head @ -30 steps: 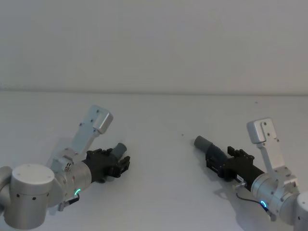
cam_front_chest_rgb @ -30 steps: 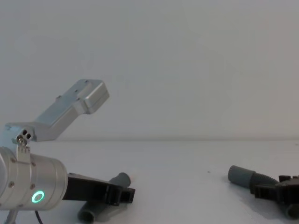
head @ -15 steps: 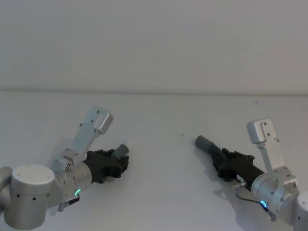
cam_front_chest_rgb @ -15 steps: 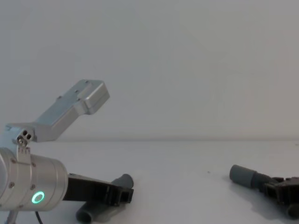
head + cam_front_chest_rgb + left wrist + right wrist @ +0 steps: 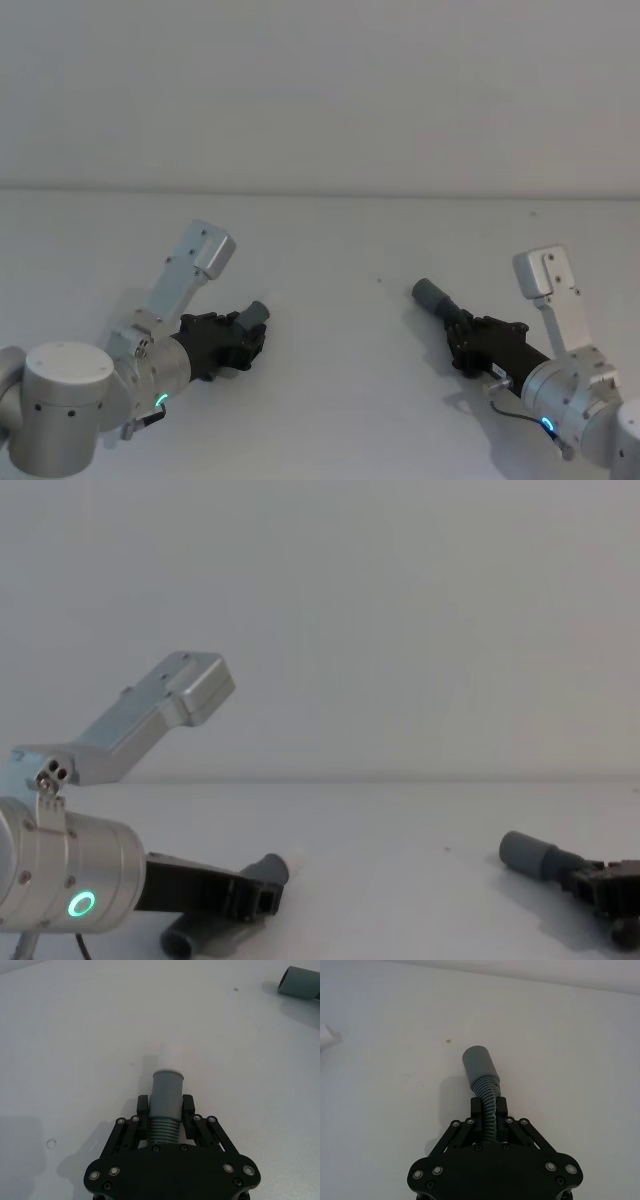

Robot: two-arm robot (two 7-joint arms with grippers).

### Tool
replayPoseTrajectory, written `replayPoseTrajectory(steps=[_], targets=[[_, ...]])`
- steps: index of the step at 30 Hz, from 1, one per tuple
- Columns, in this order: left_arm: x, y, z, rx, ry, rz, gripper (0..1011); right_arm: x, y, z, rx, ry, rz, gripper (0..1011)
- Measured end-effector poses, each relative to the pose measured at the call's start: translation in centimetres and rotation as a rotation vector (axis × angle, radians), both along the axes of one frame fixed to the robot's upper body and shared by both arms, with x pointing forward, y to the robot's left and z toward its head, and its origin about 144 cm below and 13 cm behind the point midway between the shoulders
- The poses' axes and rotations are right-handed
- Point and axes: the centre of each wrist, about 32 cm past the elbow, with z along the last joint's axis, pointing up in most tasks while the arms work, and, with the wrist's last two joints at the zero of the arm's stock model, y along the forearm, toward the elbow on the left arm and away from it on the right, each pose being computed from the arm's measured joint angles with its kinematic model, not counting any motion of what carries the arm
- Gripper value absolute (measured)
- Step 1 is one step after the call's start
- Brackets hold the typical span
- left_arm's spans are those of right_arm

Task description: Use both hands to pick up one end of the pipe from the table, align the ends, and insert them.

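Two hose pieces, both gripped.

Head view: left gripper (image 5: pixel 238 338) closed on the short piece (image 5: pixel 250 315) toward the table's (image 5: pixel 330 410) near-left corner. Right gripper (image 5: pixel 462 335) closed on the long piece (image 5: pixel 432 295) toward the near-right corner, well apart.

Left wrist view: jaws clamp the smooth grey cuff, and the white tip (image 5: pixel 169 1054) projects free.

Right wrist view: jaws pinch the ribs behind the socket cuff (image 5: pixel 479 1064).

Chest view: both pieces sit low at the tabletop.

Step, judged: grasps made. Next: lift, bring tip and socket face to face on one axis, push home.

Left gripper (image 5: pixel 165 1105) closed on short hose (image 5: pixel 166 1085), right gripper (image 5: pixel 489 1106) on long hose (image 5: pixel 479 1062).
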Motion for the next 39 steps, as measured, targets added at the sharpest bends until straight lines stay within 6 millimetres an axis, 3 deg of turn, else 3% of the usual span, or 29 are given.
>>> replayPoseTrajectory(steps=[17, 39], targets=[[0.0, 0.1, 1.2, 0.039, -0.101, -0.073, 372, -0.7, -0.9, 0.4, 0.065, -0.12, 0.027, 124], [0.9, 2.8, 5.1, 0.056, -0.297, -0.301, 372, -0.8, -5.1, 1.7, 0.168, -0.346, 0.268, 116]])
